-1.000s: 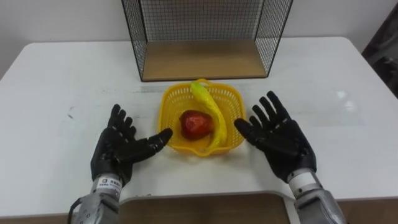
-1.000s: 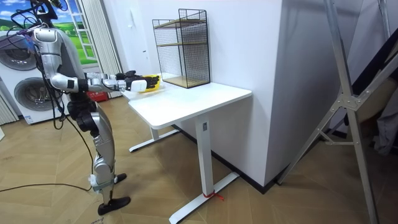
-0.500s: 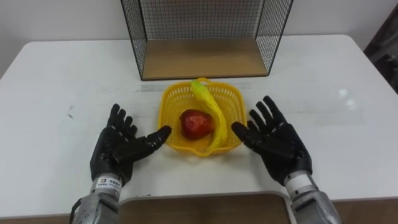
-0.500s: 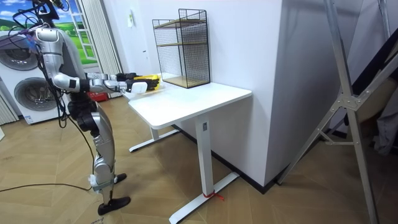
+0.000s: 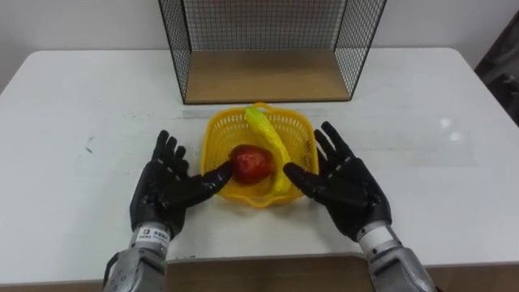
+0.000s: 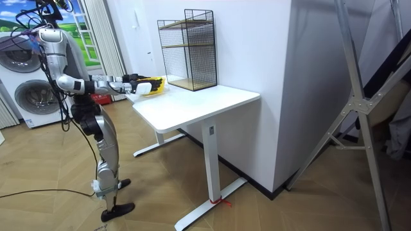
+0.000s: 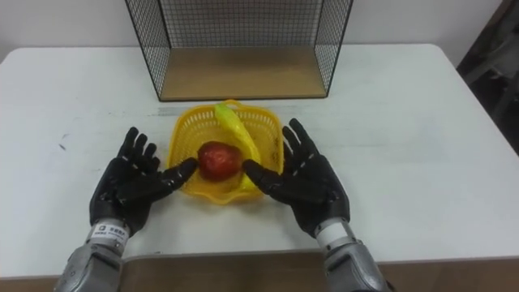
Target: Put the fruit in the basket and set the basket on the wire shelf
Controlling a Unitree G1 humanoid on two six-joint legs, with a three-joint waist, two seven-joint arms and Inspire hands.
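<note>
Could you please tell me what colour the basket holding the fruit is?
The basket is yellow, clearest in the left eye view.

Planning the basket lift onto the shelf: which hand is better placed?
Right hand, marginally: it is open, its palm flanks the basket rim and its thumb is at the front edge. Left hand, open too, sits further off, thumb tip reaching the rim.

Black hands (image 5: 172, 193), silver forearms

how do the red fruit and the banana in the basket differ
The red fruit is round; the banana is yellow, long and curved. The red fruit sits in the middle of the basket; the banana stretches from far rim to near rim. Both lie in that yellow basket.
</note>
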